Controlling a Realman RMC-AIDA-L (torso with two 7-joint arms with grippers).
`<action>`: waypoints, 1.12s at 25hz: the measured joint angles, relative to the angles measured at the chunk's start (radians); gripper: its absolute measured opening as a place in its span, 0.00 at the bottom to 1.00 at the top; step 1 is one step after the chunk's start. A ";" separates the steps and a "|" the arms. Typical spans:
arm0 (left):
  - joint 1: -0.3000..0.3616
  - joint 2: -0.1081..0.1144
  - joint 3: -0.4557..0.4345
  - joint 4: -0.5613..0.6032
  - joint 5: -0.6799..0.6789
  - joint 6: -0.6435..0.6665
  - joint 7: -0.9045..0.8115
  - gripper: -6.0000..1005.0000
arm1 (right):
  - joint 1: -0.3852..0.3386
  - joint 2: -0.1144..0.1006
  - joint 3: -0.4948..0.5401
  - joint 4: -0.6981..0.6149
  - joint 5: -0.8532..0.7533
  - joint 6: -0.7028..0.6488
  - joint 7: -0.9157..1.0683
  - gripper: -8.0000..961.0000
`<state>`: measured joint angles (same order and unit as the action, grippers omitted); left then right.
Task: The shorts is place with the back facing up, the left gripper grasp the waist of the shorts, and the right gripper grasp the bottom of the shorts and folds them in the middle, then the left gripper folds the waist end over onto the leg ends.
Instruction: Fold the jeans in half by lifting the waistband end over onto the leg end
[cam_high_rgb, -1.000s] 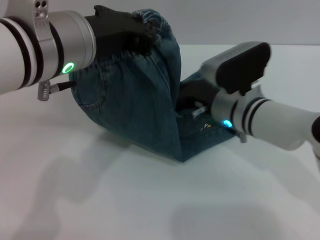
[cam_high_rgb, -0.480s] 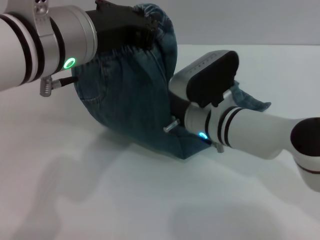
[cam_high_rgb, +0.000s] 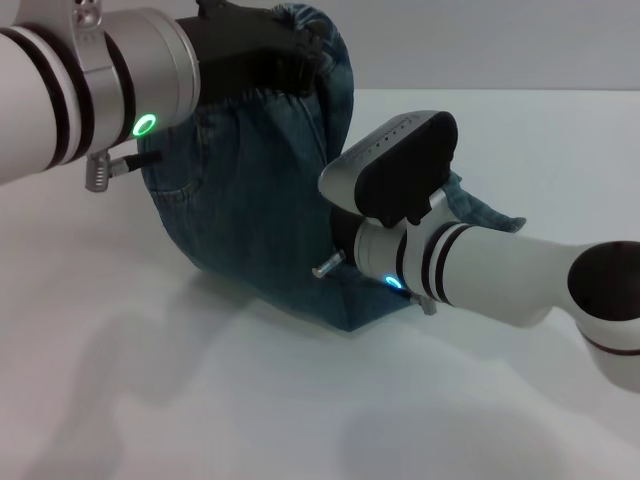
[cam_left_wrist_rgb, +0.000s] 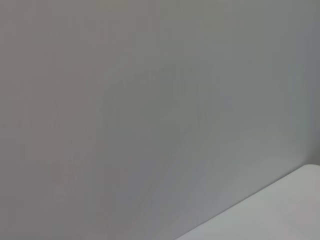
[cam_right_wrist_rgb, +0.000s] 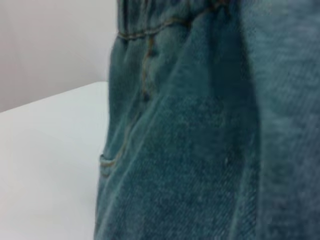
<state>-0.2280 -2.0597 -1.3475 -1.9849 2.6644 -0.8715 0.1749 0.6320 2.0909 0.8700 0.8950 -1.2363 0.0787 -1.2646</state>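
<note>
1. On the left of the head view, my left gripper (cam_high_rgb: 285, 55) is clenched on the waist of the shorts (cam_high_rgb: 255, 95), holding it up off the white table (cam_high_rgb: 150, 400). It sits about where it was a second ago, perhaps slightly higher.
2. The shorts (cam_high_rgb: 250, 210) hang from that grip as a curved denim sheet, with the lower fold resting on the table. The hanging panel looks a little tauter than before, and the back-pocket stitching is close in the right wrist view (that camera is nearly against the cloth).
3. The main change is on the right. My right gripper (cam_high_rgb: 340, 235) has swung in from the right toward the middle of the garment and now sits against the hanging panel, low down. I cannot tell whether its fingers are closed on anything, as the wrist housing hides them.
4. A hem corner of the bottom of the shorts (cam_high_rgb: 485, 215) now shows behind the right arm, lying on the table; a second ago the arm covered that spot.
5. I judge the lengthwise fold to be well under way but not laid flat, so the waist-over-legs fold is not yet due.
6. My left wrist view shows only a blank wall and a table corner.
</note>
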 joint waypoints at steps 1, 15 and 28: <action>0.002 0.000 0.000 0.000 0.000 0.000 0.000 0.13 | -0.004 0.000 0.002 0.000 0.000 -0.005 0.000 0.07; 0.013 0.001 0.024 0.019 -0.007 0.032 0.000 0.14 | -0.180 -0.014 0.214 0.055 -0.099 -0.115 -0.013 0.07; -0.031 0.000 0.114 0.235 -0.190 0.257 0.103 0.16 | -0.423 -0.014 0.310 0.233 -0.270 -0.429 -0.003 0.07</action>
<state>-0.2588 -2.0601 -1.2333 -1.7498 2.4741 -0.6149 0.2780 0.2095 2.0770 1.1805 1.1283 -1.5063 -0.3499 -1.2679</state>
